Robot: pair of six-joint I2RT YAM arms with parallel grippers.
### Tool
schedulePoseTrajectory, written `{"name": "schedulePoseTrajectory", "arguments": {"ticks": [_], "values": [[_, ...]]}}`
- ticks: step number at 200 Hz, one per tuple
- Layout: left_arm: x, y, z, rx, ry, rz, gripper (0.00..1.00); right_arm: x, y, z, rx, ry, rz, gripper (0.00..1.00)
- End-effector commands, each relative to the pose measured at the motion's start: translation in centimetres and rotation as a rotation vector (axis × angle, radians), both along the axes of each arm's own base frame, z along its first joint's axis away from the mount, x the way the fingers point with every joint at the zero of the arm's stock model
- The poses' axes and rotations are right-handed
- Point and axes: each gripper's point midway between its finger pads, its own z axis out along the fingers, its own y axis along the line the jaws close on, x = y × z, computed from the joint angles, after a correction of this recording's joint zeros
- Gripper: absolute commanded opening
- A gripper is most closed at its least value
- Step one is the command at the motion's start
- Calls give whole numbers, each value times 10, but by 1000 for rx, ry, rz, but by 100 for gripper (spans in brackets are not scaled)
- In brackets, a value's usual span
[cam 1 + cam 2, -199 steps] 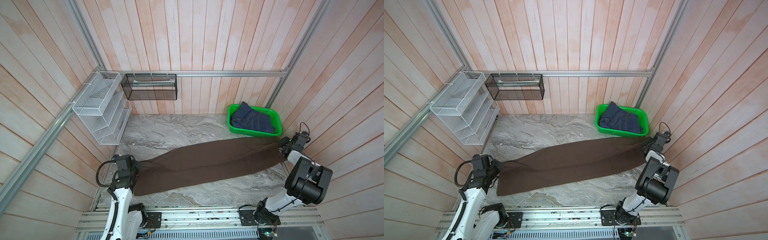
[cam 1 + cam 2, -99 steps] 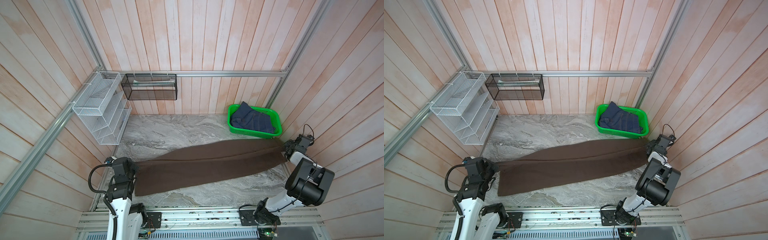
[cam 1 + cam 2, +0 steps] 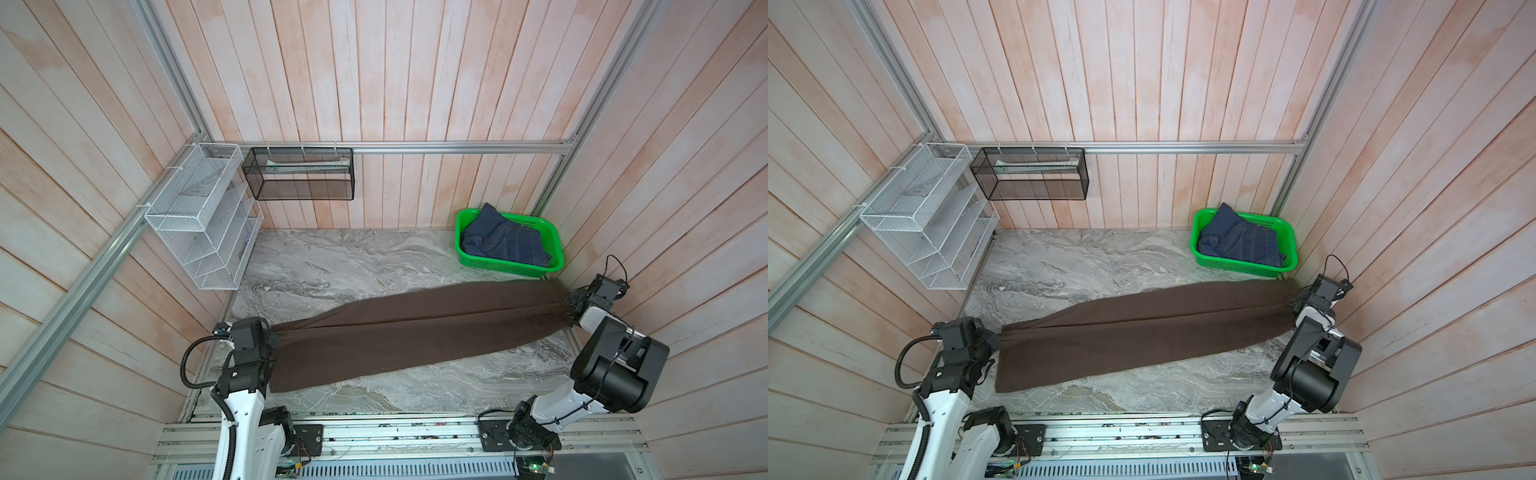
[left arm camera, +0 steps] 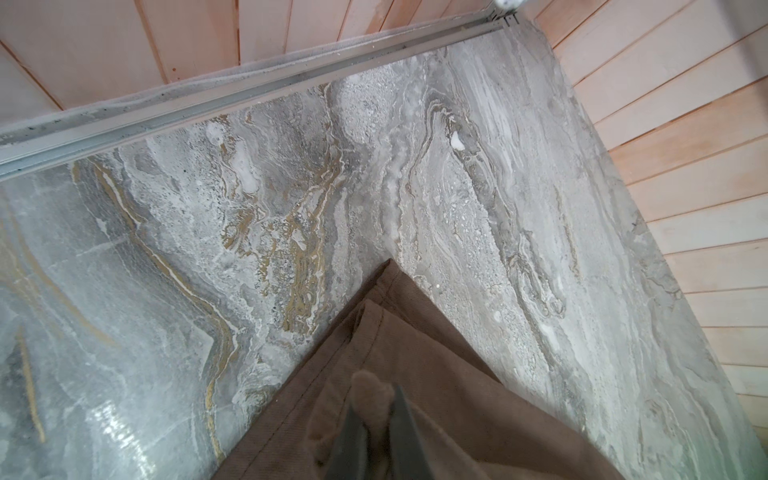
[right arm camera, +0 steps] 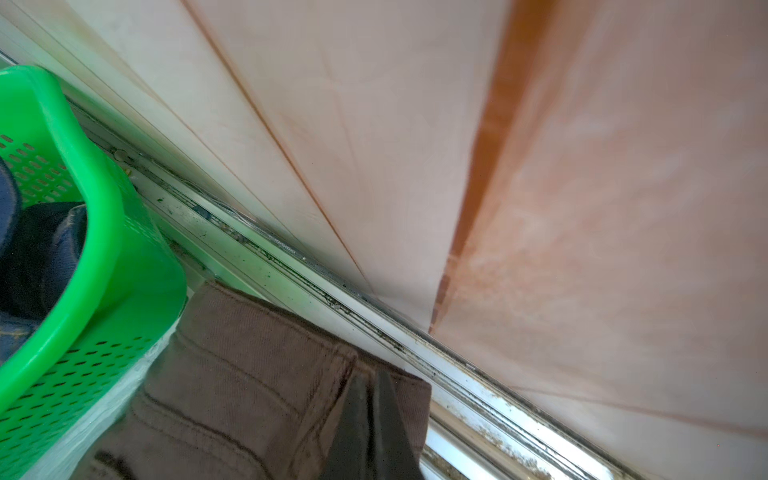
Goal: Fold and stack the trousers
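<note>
Since a second ago the right gripper (image 5: 368, 376) has pulled the long, dark brown, soft matte trousers (image 3: 415, 332) slightly toward 6 o'clock; they lie stretched flat across the grey veined marble counter (image 3: 332, 266); it stays clamped on the waistband, the left gripper (image 4: 376, 403) on a stitched hem at 9 o'clock.

Grey marbled tabletop (image 3: 332, 266) under outstretched brown trousers (image 3: 415, 332) and a green basket (image 3: 508, 267).
</note>
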Motion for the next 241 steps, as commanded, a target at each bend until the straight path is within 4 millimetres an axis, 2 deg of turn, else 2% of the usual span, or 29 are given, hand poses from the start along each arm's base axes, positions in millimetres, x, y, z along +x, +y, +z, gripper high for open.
{"name": "schedulePoseTrajectory", "arguments": {"ticks": [1, 29, 100, 149, 163, 186, 210, 223, 241], "values": [[-8, 13, 15, 38, -36, 85, 0, -14, -14, 27, -66, -25, -82, 0], [-10, 13, 11, 32, -31, 95, 0, -22, -17, 35, -101, -37, -112, 0], [-12, 15, -10, 23, 41, 118, 1, -47, -12, -21, -54, 159, -134, 0], [-13, 11, -20, -3, 55, 108, 12, -54, -15, -18, -72, 184, -164, 0], [-13, 11, -18, -6, 51, 107, 19, -55, -16, -21, -70, 197, -168, 1], [-13, 10, -17, -9, 47, 106, 44, -58, -18, -21, -74, 209, -180, 16], [-14, 11, -15, -8, 49, 118, 62, -63, -20, -18, -87, 221, -210, 30], [-14, 12, -10, -3, 42, 124, 66, -63, -20, -11, -95, 219, -224, 36], [-9, 12, 5, 6, 8, 113, 67, -58, -15, 3, -104, 195, -215, 40]]}}
